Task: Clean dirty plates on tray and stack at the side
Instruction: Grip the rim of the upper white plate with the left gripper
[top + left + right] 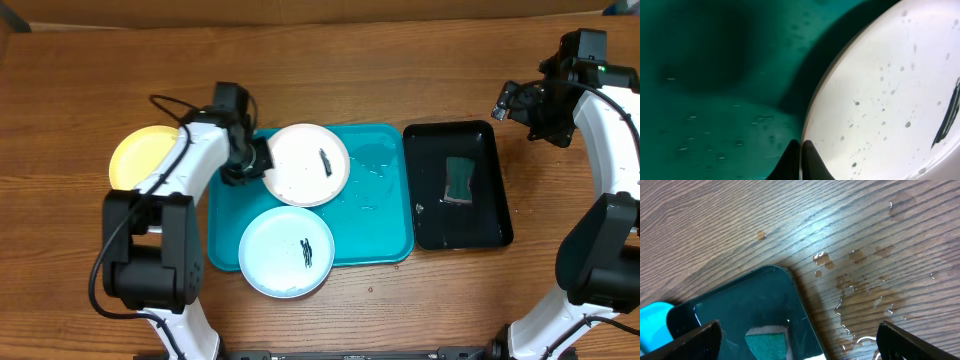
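Observation:
The turquoise tray [375, 215] lies mid-table. A white plate [300, 170] with a black smear [326, 161] sits tilted at the tray's back left. My left gripper [255, 160] is shut on its left rim. In the left wrist view the fingertips [812, 161] pinch the edge of the white plate [880, 95] over the tray [715, 100]. A light blue plate [280, 262] with a smear lies at the tray's front, overhanging its edge. A yellow plate [140, 155] rests on the table to the left. My right gripper [513, 100] hangs open, empty, beyond the black tray.
A glossy black tray [482, 205] right of the turquoise one holds a green sponge [460, 178]. The right wrist view shows that black tray's corner [740, 310], the sponge [770, 342] and spilled water [860, 297] on the wood.

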You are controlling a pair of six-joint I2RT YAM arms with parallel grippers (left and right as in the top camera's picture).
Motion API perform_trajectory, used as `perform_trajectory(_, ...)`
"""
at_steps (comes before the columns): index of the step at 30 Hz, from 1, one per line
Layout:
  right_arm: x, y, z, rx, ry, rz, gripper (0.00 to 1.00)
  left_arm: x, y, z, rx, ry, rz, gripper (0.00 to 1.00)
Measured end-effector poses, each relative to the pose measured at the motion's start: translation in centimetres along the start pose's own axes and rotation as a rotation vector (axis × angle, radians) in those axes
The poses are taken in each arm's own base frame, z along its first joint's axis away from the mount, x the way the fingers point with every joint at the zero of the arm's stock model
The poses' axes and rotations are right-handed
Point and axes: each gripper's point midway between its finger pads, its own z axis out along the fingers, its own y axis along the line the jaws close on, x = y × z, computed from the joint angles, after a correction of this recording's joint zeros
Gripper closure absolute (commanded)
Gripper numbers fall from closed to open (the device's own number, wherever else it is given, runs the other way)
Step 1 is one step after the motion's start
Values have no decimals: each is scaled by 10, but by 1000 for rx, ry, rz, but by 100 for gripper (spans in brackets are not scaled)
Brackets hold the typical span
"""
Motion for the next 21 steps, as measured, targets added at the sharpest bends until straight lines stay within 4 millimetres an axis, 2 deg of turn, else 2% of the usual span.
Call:
perform_trajectory(5,0,0,0,0,0,0,0,7,-29,4,26,-12,36,96)
perform_trajectory(10,0,0,0,0,0,0,0,15,-49,6,53,-5,49,93)
perform_trajectory(11,0,0,0,0,0,0,0,16,-50,6,59,-2,48,90)
perform_trajectory(14,0,0,0,0,0,0,0,19,-54,7,71,8,47,69)
perform_trajectory(18,0,0,0,0,0,0,0,28,-55,5,85,53,49,59)
perform_trajectory(21,0,0,0,0,0,0,0,36,-57,-3,85,100,64,54)
